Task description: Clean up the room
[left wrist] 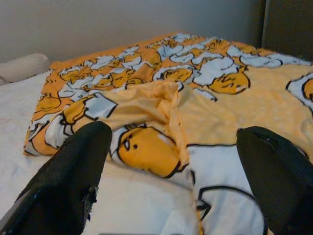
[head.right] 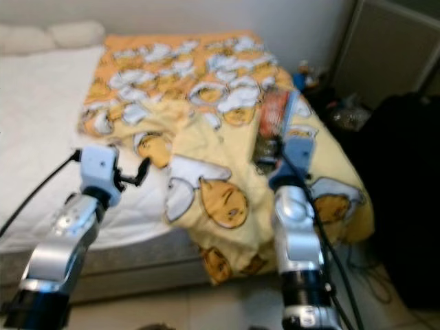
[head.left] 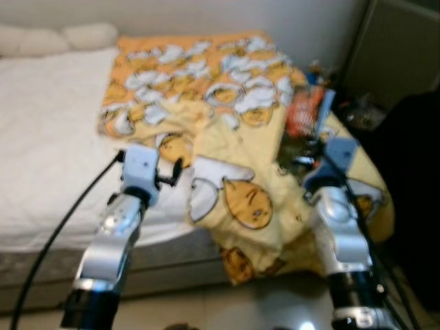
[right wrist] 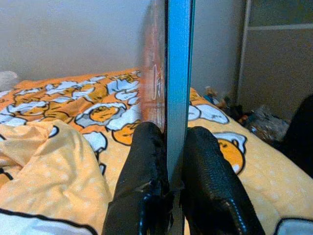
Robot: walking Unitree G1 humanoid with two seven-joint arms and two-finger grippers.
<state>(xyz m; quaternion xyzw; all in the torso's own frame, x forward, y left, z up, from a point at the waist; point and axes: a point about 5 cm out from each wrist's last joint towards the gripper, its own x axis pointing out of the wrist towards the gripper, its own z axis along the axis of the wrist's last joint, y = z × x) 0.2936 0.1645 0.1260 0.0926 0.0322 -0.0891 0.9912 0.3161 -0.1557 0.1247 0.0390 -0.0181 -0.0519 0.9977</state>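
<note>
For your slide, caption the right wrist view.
Right gripper shut on a thin blue-edged package above the cartoon-print blanket.

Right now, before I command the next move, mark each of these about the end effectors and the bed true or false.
1. The right end effector is clamped on a thin flat orange and blue package. True.
2. The left end effector grips the blanket. False: its fingers stand wide apart with nothing between them, above the yellow cartoon-print blanket.
3. The blanket covers the whole bed. False: the white sheet lies bare on the robot's left.
4. The blanket hangs over the bed's near edge. True.
5. The package lies flat on the floor. False: it is held on edge above the bed.
</note>
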